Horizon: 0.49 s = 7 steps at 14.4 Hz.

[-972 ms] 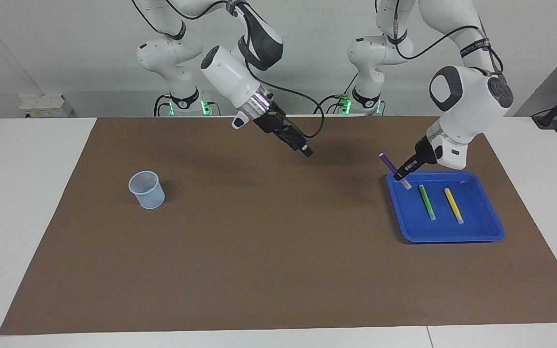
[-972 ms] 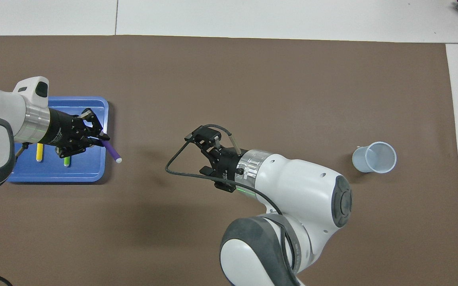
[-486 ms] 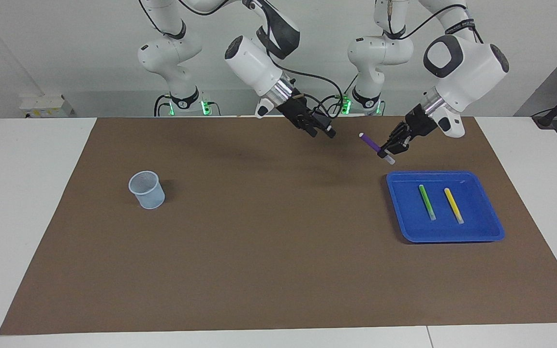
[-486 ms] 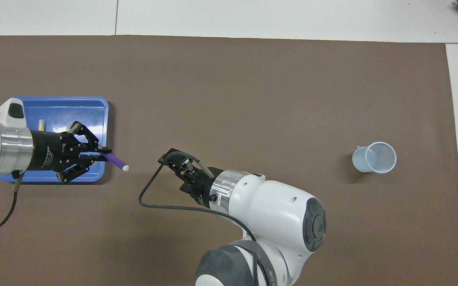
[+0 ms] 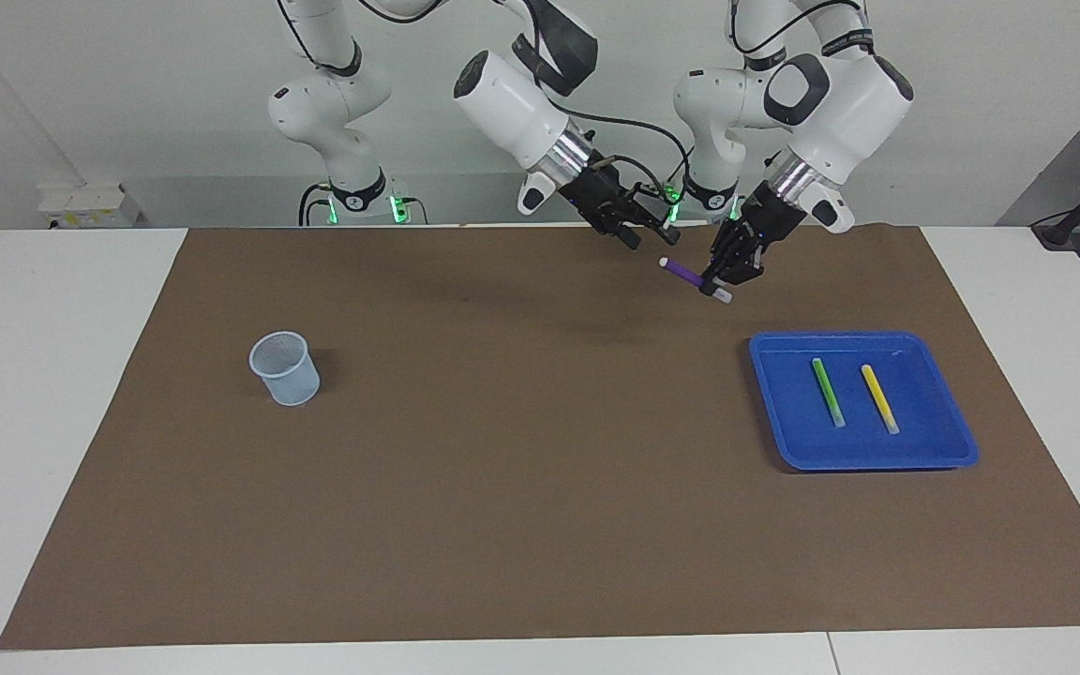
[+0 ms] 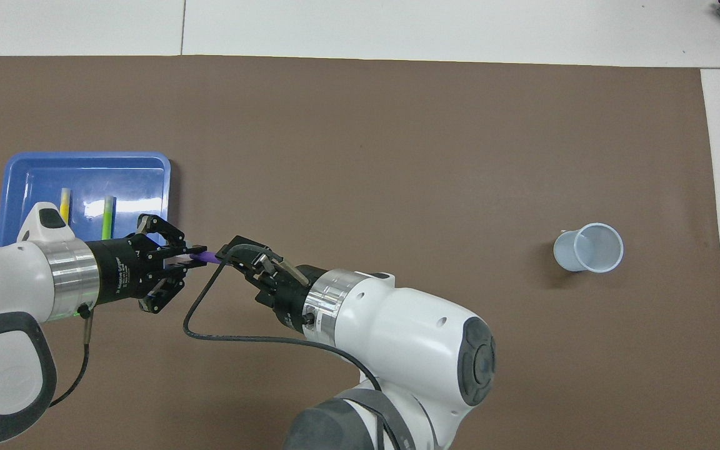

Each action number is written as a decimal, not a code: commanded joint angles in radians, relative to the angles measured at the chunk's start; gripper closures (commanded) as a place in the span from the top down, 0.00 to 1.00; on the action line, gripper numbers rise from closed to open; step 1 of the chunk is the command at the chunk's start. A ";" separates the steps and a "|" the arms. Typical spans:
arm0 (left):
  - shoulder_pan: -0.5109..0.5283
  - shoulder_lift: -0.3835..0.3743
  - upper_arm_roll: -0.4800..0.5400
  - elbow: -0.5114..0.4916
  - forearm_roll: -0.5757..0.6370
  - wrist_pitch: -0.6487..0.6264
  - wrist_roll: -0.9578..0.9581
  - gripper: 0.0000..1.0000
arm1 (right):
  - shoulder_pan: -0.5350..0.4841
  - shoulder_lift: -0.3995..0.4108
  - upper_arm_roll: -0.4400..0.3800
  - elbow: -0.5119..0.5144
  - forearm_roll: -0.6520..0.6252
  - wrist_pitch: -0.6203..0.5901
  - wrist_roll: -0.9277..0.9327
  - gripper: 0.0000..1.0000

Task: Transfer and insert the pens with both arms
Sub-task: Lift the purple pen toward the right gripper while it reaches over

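White walls stand around a white table (image 5: 52,394) that carries a brown mat (image 5: 521,487). Toward the right arm's end of the table a pale mesh cup (image 5: 286,367) stands upright on the mat. Toward the left arm's end lies a blue tray (image 5: 788,441), and in it the green pen (image 5: 828,391) and the yellow pen (image 5: 879,398) lie side by side, apart from each other.

The left claw (image 5: 726,274) hangs over the mat, beside the tray edge that is nearer to the robots, and its fingers are closed on the purple pen (image 5: 685,273). The pen is tilted, with its pale tip toward the right claw (image 5: 650,232). From above, this right claw covers the free end of the pen, so that tip is hidden there; in the facing view the pen tip is just beside the claw. I cannot tell how far its fingers are apart, or whether they touch the pen.

Compared with half a second ago, both claws have come closer together. The left claw no longer covers the pens in the tray in the overhead view.
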 commanded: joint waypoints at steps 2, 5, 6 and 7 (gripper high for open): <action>-0.006 -0.052 0.000 -0.034 -0.013 0.024 -0.159 0.00 | 0.040 0.070 -0.001 0.027 0.002 0.105 -0.037 0.90; -0.004 -0.062 -0.023 -0.046 -0.012 0.034 -0.181 0.00 | 0.048 0.076 -0.001 0.039 0.002 0.117 -0.034 0.88; 0.000 -0.070 -0.039 -0.052 -0.012 0.034 -0.184 0.00 | 0.047 0.083 -0.001 0.059 0.004 0.116 -0.033 0.87; 0.002 -0.075 -0.043 -0.063 -0.012 0.037 -0.184 0.00 | 0.039 0.090 -0.001 0.067 0.002 0.116 -0.033 0.86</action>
